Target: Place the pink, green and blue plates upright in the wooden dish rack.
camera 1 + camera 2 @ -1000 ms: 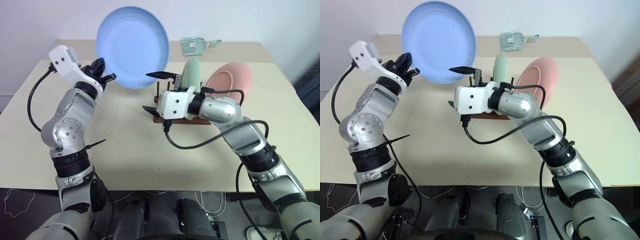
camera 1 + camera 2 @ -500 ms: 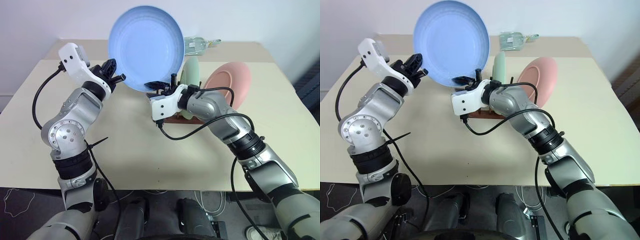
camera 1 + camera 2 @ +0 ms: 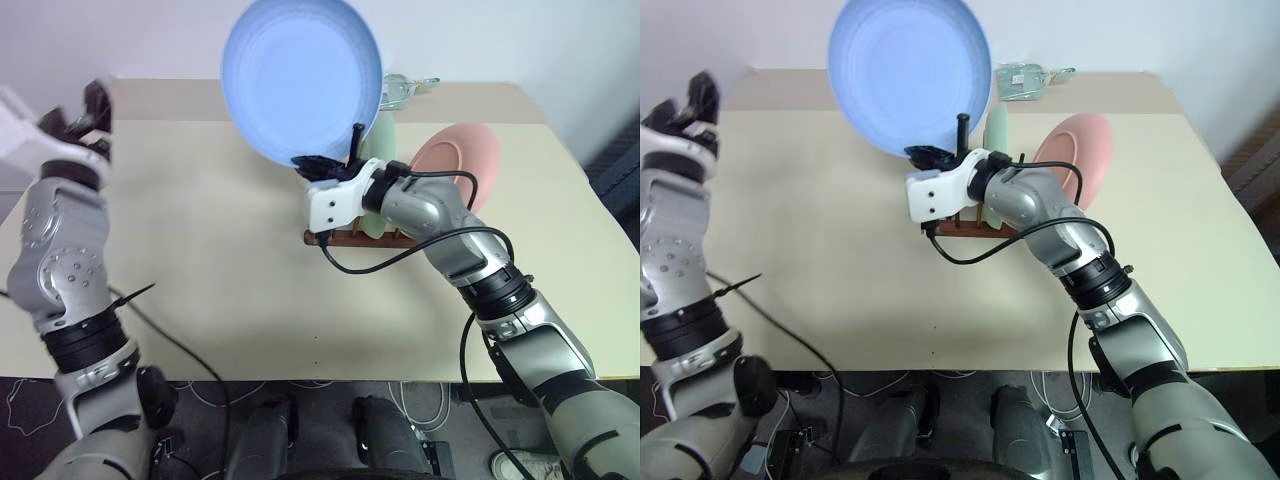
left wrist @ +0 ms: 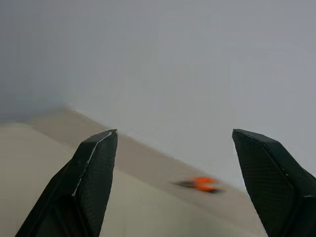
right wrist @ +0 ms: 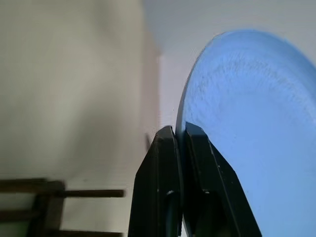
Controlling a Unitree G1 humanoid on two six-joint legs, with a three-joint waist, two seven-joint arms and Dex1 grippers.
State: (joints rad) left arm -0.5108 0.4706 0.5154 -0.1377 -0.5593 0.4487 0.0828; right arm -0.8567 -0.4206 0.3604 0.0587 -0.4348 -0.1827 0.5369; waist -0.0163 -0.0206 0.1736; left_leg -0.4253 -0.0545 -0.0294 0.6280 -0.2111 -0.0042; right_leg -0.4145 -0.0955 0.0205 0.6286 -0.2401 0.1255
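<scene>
The blue plate point(image 3: 300, 75) stands on edge in the air above the table, its face toward me. My right gripper point(image 3: 322, 163) is shut on its lower rim, and the right wrist view shows the fingertips point(image 5: 168, 136) pinching the plate's edge point(image 5: 247, 123). Just behind that hand the wooden dish rack point(image 3: 345, 238) holds the green plate point(image 3: 384, 135) upright, partly hidden by the arm. The pink plate point(image 3: 458, 163) leans at the rack's right end. Far to the left my left gripper point(image 3: 85, 108) is open with nothing in it, its fingers point(image 4: 94, 182) spread wide apart.
A clear plastic packet point(image 3: 402, 88) lies at the back of the cream table point(image 3: 200, 250). The table's bare left half lies between my two arms. A small orange object point(image 4: 202, 183) shows blurred past the left gripper.
My left gripper let go of the blue plate, opened and swung far to the left. The right gripper closed on the plate's lower rim and now holds it alone, slightly higher.
</scene>
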